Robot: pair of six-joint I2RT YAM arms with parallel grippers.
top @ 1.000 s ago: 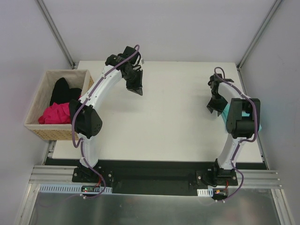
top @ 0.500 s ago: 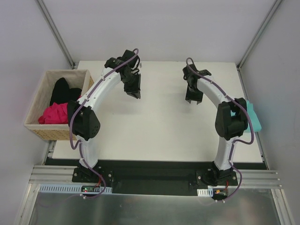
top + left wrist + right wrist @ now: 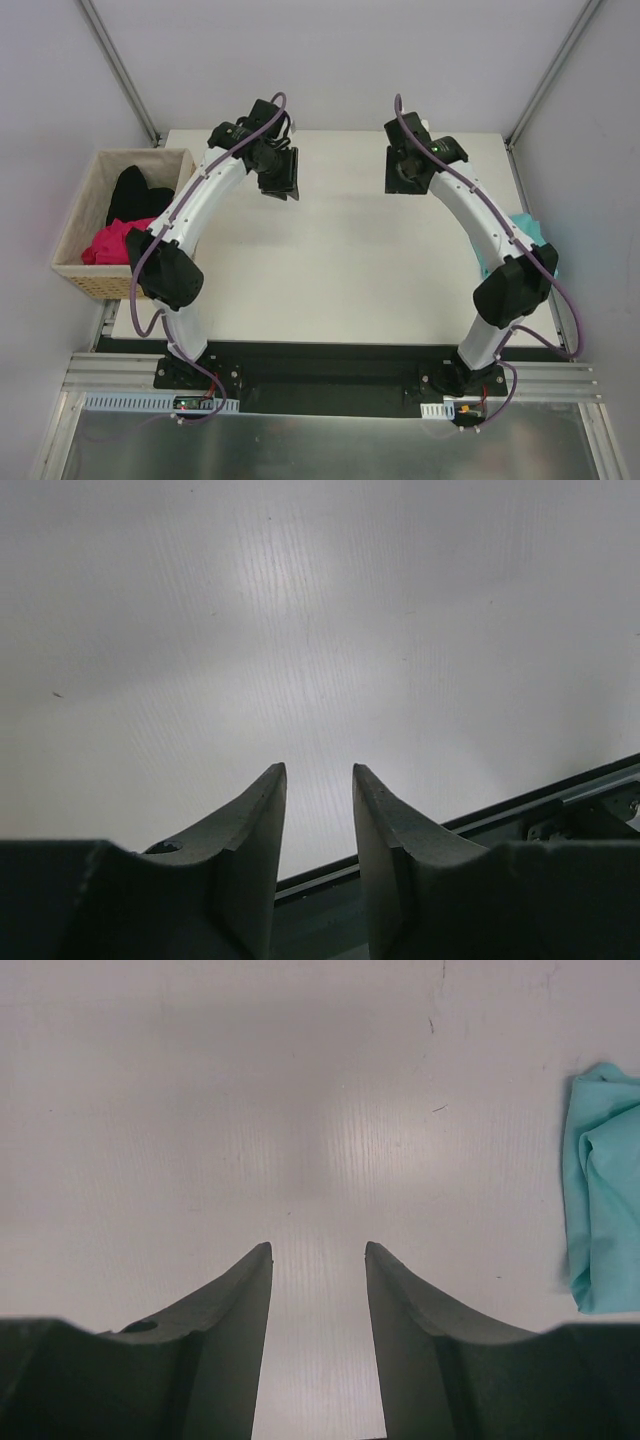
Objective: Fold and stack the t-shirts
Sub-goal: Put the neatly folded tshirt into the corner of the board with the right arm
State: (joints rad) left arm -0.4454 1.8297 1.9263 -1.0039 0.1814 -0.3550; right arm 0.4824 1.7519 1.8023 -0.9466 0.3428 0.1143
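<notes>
Top external: the teal t-shirt (image 3: 530, 230) lies at the right edge of the table (image 3: 340, 270), about midway along it. My right arm crosses over most of it, so only two patches of pale turquoise cloth show. Off the left edge stands a wicker basket (image 3: 75, 268) with the black t-shirt (image 3: 130, 192) bunched at its far end and the magenta t-shirt (image 3: 115, 243) heaped at its near end, the two touching. Both arms reach to the far side of the table. The left gripper (image 3: 282, 185) is toward the far-left corner and the right gripper (image 3: 403, 180) toward the far-right, well apart, each over bare white surface.

Left wrist: the left gripper (image 3: 318, 770) has its fingers a narrow slot apart with nothing between them. Below is plain table (image 3: 300, 600), and a dark edge strip (image 3: 560, 790) shows at lower right.

Right wrist: the right gripper (image 3: 318, 1250) has its fingers parted a little wider, also holding nothing. The teal t-shirt (image 3: 605, 1190) sits at the picture's right, flat on the table (image 3: 250, 1090), a soft bundle with rumpled creases and a rounded far corner.
</notes>
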